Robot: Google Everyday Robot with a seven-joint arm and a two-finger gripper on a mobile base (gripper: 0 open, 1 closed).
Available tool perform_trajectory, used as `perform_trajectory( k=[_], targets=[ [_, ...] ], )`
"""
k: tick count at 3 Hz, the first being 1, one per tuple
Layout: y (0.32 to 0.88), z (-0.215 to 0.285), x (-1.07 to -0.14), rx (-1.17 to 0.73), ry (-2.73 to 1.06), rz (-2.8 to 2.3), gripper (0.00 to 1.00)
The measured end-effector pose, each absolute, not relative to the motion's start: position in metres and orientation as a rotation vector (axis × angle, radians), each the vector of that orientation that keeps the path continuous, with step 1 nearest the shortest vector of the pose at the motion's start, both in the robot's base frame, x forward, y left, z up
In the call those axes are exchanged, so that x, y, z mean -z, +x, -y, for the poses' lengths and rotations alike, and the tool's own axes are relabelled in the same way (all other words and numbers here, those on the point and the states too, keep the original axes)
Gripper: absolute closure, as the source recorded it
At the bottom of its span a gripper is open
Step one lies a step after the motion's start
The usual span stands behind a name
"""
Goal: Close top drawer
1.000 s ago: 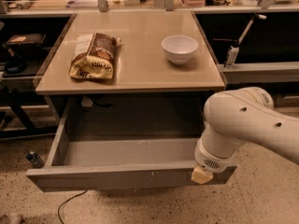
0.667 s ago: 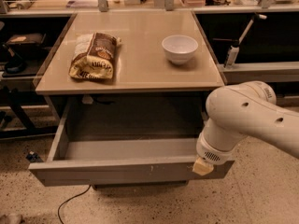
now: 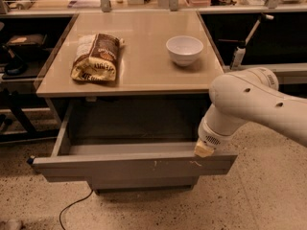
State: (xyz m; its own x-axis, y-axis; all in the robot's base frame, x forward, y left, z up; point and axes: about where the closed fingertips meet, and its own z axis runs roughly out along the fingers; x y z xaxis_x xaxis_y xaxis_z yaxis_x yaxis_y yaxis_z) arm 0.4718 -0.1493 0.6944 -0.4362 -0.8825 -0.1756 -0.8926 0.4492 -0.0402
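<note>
The top drawer is a wide, shallow grey metal drawer under the beige table top. It stands pulled out, with small pale scratches on its flat front, and its inside looks empty. My white arm reaches in from the right. My gripper sits at the drawer front's top edge, near its right end, against the front panel. Only a pale tip of it shows below the arm's wrist.
On the table top lie a brown snack bag at the left and a white bowl at the right. A lower grey drawer front sits under the open drawer. Shelves flank the table. A black cable lies on the speckled floor.
The drawer has slid inward toward the table, so less of its inside shows. My arm and gripper have moved back with its front.
</note>
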Motion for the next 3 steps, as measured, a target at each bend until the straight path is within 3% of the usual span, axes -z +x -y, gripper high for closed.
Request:
perform_trajectory(
  k=[3],
  targets=[
    [0.401,0.154,-0.688,-0.226,-1.544,-2.621,1.00]
  ],
)
